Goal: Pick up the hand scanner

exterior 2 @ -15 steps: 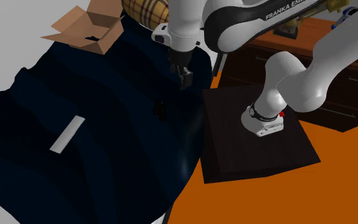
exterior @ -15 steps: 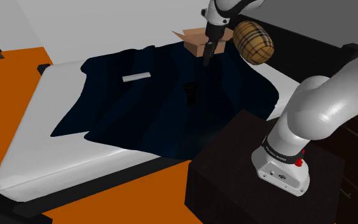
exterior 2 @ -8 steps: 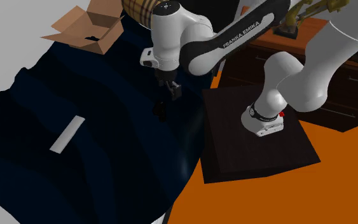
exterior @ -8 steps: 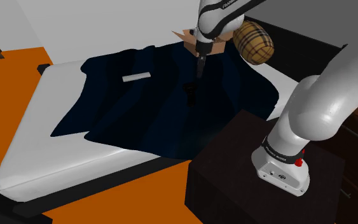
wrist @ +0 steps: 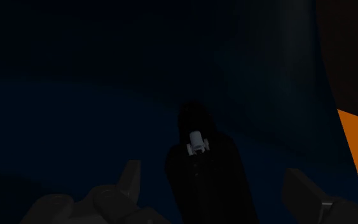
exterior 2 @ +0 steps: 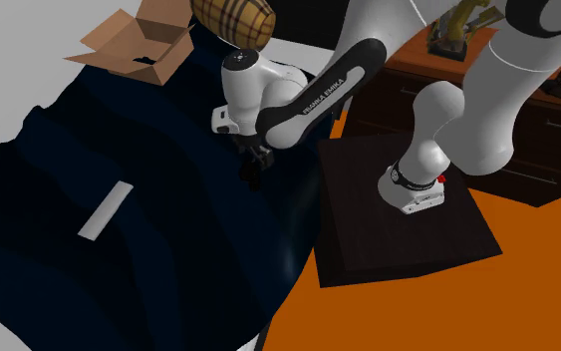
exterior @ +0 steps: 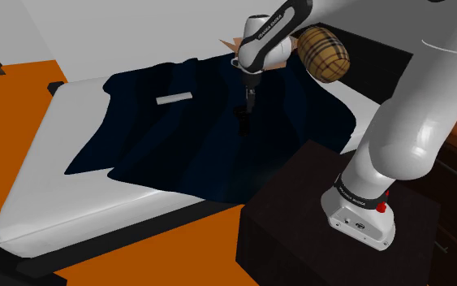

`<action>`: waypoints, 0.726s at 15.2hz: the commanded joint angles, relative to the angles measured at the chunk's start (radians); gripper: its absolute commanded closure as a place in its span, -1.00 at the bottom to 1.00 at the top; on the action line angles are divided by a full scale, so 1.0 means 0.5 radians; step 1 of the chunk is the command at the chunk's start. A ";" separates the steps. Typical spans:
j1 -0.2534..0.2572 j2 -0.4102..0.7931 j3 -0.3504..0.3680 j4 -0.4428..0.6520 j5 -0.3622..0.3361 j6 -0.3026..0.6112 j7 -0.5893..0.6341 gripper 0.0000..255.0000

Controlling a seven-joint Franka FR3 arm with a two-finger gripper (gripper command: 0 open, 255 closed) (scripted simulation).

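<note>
The hand scanner (exterior: 242,120) is a small black object lying on the dark navy blanket (exterior: 161,138) over the bed. In the second exterior view the scanner (exterior 2: 252,176) lies near the blanket's edge closest to the stand. My gripper (exterior: 248,104) hangs just above it, pointing down, and in the second exterior view the gripper (exterior 2: 258,160) is right over it. In the wrist view the scanner (wrist: 199,168), with a small white part on top, lies between my open gripper's (wrist: 213,173) two fingertips (wrist: 131,175), which stand apart without touching it.
An open cardboard box (exterior 2: 134,45) and a plaid cushion (exterior 2: 233,18) sit at the bed's far end. A flat grey strip (exterior: 174,98) lies on the blanket. The dark stand (exterior: 308,211) is beside the bed on the orange floor (exterior 2: 447,309).
The arm has swung from near the cardboard box across the blanket and come down, so the gripper now hangs right over the scanner. The scanner has not moved.
</note>
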 commanded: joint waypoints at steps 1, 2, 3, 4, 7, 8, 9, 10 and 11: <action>-0.002 0.057 0.003 -0.003 0.032 0.056 -0.033 -1.00; -0.003 0.080 0.005 -0.009 0.046 0.083 -0.043 -1.00; -0.004 0.103 0.008 -0.014 0.061 0.110 -0.054 -1.00; -0.005 0.126 0.010 -0.018 0.076 0.136 -0.064 -1.00; -0.006 0.139 0.013 -0.020 0.084 0.150 -0.069 1.00; -0.007 0.140 0.013 -0.019 0.085 0.150 -0.070 1.00; -0.006 0.140 0.013 -0.019 0.084 0.149 -0.070 1.00; -0.007 0.140 0.013 -0.018 0.084 0.149 -0.070 1.00; -0.007 0.141 0.013 -0.017 0.085 0.149 -0.071 1.00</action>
